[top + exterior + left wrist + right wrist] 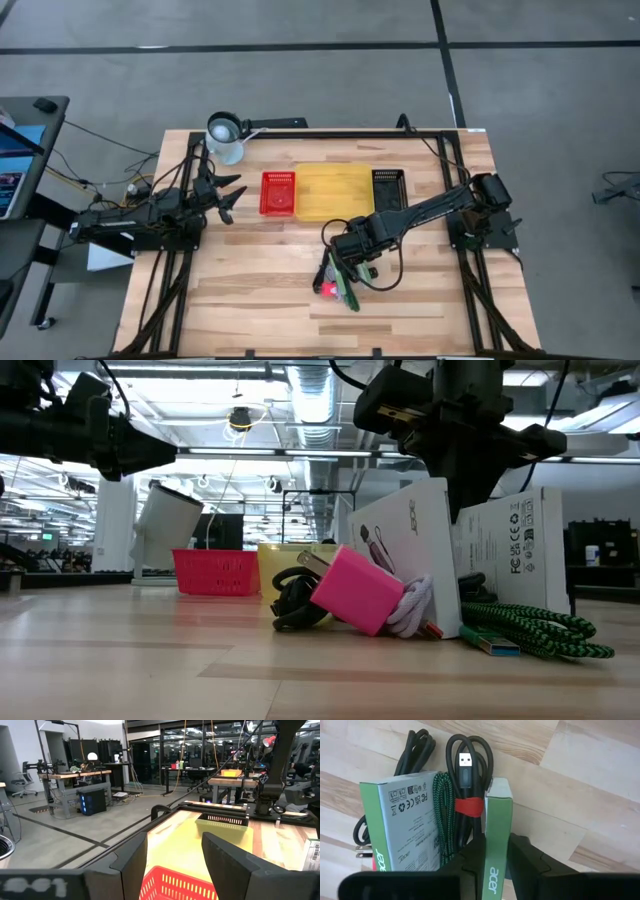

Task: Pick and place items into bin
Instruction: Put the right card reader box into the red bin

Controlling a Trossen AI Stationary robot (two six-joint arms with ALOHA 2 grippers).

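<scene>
High view: pale plank counter point(250, 300) on a grey floor with dark seam lines; a desk with screens at the far left edge. Along the back of the counter sit a red basket point(278, 192), a yellow bin point(334, 191) and a black basket point(389, 187) in a row, touching side by side; a white cup-like object point(225, 137) stands near the back left. Left gripper point(228, 195) waits just beside the red basket, jaws spread and holding nothing. Right gripper point(345, 272) is down over the pile of items point(338, 285) near the counter's front centre; items too small here to separate. Low view: open workshop hall, ceiling ducts and strip lights. Pile resolves into a pink block point(358, 589), a coiled black cable point(293, 600), a green braided cable point(535, 630) and two white boxes, the nearer white box point(408, 550) leaning under the right arm; its base is hidden by the block. Left wrist view: red basket and yellow bin ahead, benches and glass wall beyond. Right wrist view: jaws clenched on a slim green-edged box point(497, 840); beside it a second box point(405, 822), the braided cable and a black USB cable tied with a red band point(468, 806). Lower edge cut off by the gripper body.
</scene>
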